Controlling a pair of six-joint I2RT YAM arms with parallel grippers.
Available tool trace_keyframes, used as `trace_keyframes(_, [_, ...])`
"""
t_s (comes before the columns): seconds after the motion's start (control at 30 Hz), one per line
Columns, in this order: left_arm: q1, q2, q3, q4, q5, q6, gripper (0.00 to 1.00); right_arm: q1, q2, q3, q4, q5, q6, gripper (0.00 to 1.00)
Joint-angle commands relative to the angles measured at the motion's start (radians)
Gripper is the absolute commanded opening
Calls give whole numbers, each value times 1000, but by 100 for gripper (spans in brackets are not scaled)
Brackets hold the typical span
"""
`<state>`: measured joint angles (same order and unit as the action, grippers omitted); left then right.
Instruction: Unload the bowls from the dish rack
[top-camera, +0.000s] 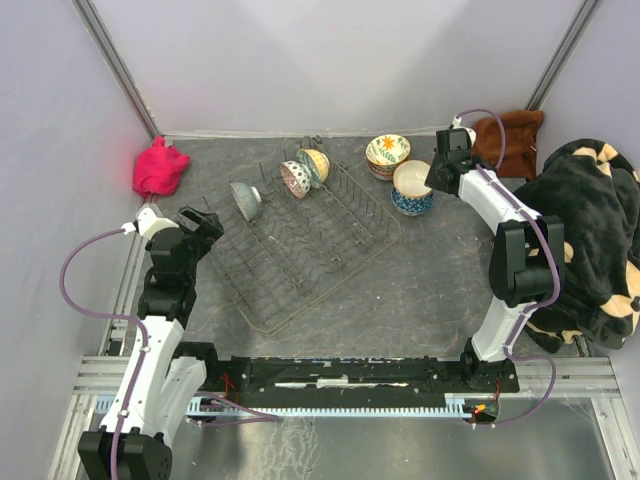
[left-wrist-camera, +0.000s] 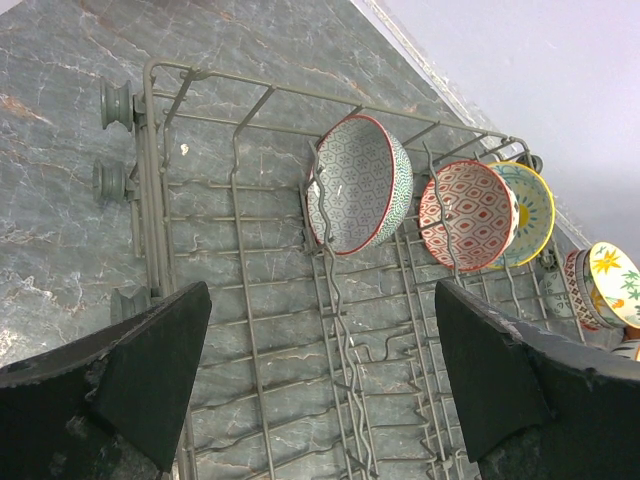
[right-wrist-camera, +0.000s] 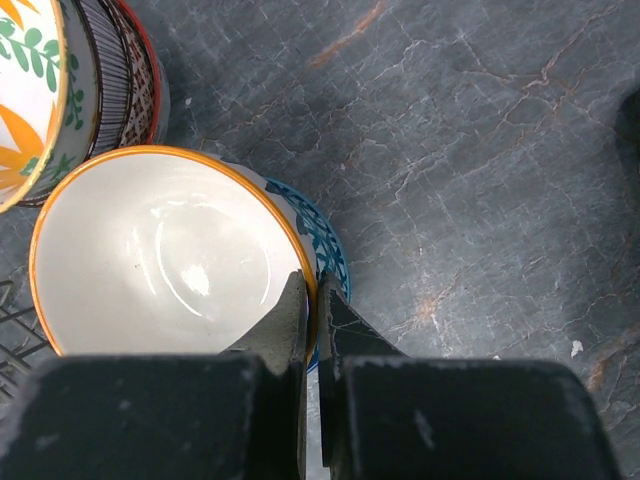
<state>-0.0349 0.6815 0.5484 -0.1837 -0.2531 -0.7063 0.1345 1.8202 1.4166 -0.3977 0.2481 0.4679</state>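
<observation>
The dark wire dish rack (top-camera: 310, 250) lies across the table's middle. Three bowls stand in it: a grey-green patterned bowl (left-wrist-camera: 358, 184), a red diamond bowl (left-wrist-camera: 465, 214) and a yellow bowl (left-wrist-camera: 528, 208); from above they show as grey (top-camera: 246, 199), red (top-camera: 295, 179) and yellow (top-camera: 315, 164). My left gripper (left-wrist-camera: 320, 380) is open and empty over the rack's near-left part. My right gripper (right-wrist-camera: 318, 300) is shut on the rim of a white-inside, orange-rimmed bowl (right-wrist-camera: 160, 255), which is held just above a blue-patterned bowl (right-wrist-camera: 325, 240) right of the rack (top-camera: 412, 188).
A stack of bowls topped by a floral bowl (top-camera: 387, 155) stands beside the white bowl. A pink cloth (top-camera: 160, 167) lies at the back left. A brown cloth (top-camera: 510, 135) and a dark patterned blanket (top-camera: 590, 240) fill the right side. Walls close in the table.
</observation>
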Motion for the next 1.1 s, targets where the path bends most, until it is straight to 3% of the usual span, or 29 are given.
trace_keyframes(0.0, [0,-14,-2,47,0,-5,99,-6,-41,-6,79,-10,25,1])
trace_keyframes(1.07, [0,-23,-10,47,-18,-13,99,-6,27,-24,65,-5,40,1])
